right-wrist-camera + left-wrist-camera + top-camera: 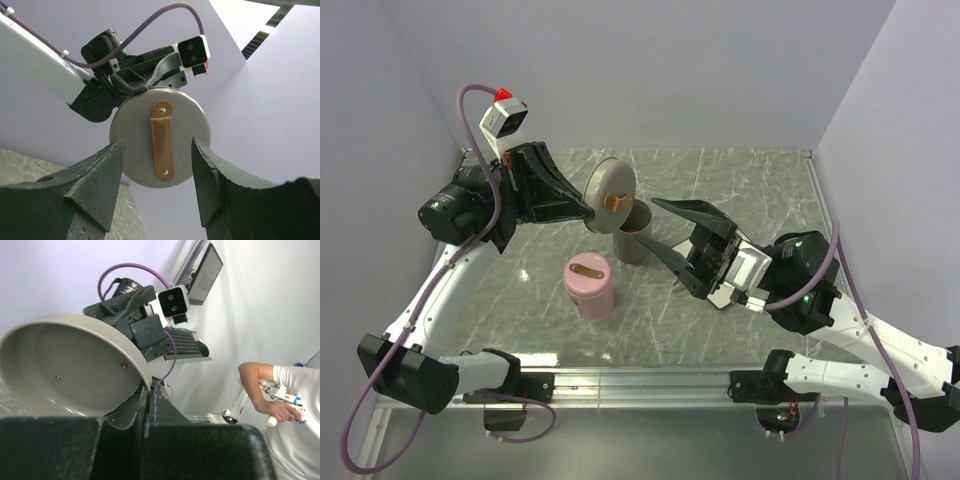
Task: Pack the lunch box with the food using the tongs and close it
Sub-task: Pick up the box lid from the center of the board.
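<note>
The lid (pixel 611 184) was pinched at its rim by the left gripper (pixel 590 214) above the box (pixel 632 245), mid-worktop (pixel 750 190); the right gripper (pixel 655 222) was held part-open beside it. The box could be toppled if clipped.

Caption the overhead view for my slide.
Left gripper holds grey lid tilted above grey container; right gripper open nearby.

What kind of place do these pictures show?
Probably a robotics lab: a walled marble-look table, a monitor and keyboard nearby, and a person gripping a control handle.
</note>
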`<control>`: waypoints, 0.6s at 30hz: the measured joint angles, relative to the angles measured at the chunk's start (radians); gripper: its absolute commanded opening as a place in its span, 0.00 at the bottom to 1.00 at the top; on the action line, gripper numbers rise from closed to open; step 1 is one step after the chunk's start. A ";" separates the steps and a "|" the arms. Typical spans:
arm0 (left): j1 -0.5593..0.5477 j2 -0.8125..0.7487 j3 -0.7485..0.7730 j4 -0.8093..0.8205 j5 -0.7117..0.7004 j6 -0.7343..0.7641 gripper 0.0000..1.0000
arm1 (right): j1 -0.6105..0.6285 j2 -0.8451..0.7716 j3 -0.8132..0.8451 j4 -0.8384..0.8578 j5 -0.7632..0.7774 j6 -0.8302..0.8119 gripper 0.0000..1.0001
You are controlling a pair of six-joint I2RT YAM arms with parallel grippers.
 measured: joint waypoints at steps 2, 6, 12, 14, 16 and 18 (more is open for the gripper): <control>-0.010 -0.010 -0.006 0.002 0.000 -0.004 0.00 | 0.006 0.013 0.000 0.006 -0.002 -0.005 0.60; -0.026 -0.029 -0.018 0.005 0.001 -0.007 0.00 | 0.013 0.040 0.002 0.003 -0.001 -0.007 0.57; -0.048 -0.032 -0.019 0.011 0.001 -0.007 0.00 | 0.023 0.074 0.010 0.002 -0.001 -0.008 0.56; -0.056 -0.032 -0.019 0.011 0.002 -0.006 0.00 | 0.023 0.082 0.011 0.005 -0.001 -0.012 0.54; -0.062 -0.032 -0.019 0.012 0.005 -0.003 0.00 | 0.024 0.089 0.012 0.008 -0.002 -0.015 0.54; -0.066 -0.032 -0.019 0.012 0.010 -0.002 0.00 | 0.026 0.094 0.014 0.012 -0.003 -0.018 0.53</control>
